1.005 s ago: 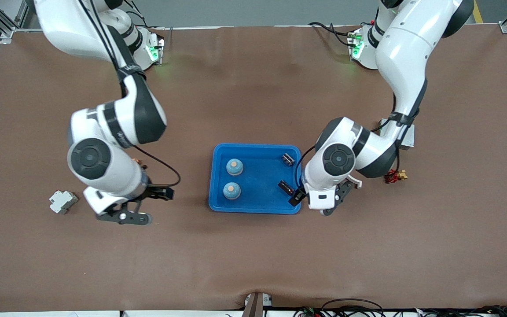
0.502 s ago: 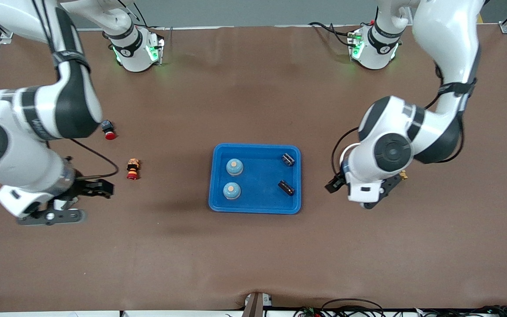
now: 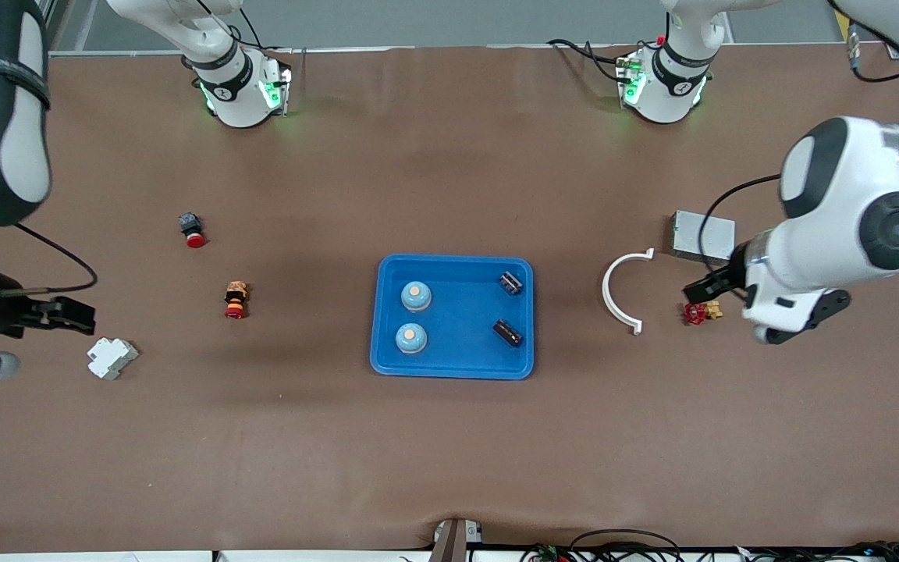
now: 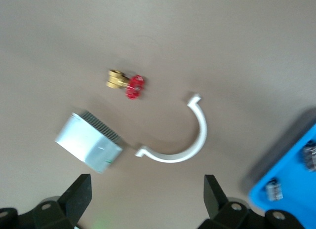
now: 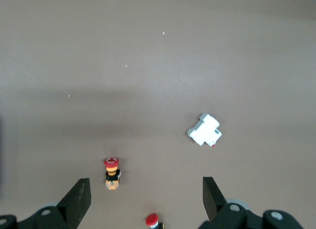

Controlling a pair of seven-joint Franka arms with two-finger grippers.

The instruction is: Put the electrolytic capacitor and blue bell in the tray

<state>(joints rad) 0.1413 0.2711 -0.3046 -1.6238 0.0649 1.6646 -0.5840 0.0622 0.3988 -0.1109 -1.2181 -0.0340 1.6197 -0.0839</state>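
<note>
Both hands hang empty in the air with their fingers spread wide. The left hand (image 4: 145, 202) is up over the left arm's end of the counter (image 3: 449, 453), above the red-handled brass valve (image 3: 701, 312) and the grey metal box (image 3: 702, 235). The right hand (image 5: 143, 202) is up over the right arm's end, near the white plastic block (image 3: 111, 357).

At the middle of the counter lies the blue tray (image 3: 453, 368). Inside it are two blue bells (image 3: 416, 295), one (image 3: 411, 338) nearer the front camera than the other, both on the side toward the right arm's end. Two dark electrolytic capacitors (image 3: 510, 282) lie in the tray on the side toward the left arm's end, the second (image 3: 507, 332) nearer the camera.

Outside the tray, toward the left arm's end, a white C-shaped clip (image 3: 620, 290) rests on the counter between the tray and the valve. The grey box sits farther from the camera than the valve. Toward the right arm's end lie a small red-and-yellow push button (image 3: 236, 300), a red-capped black button (image 3: 192, 229) farther from the camera, and the white block closest to the counter's end.
</note>
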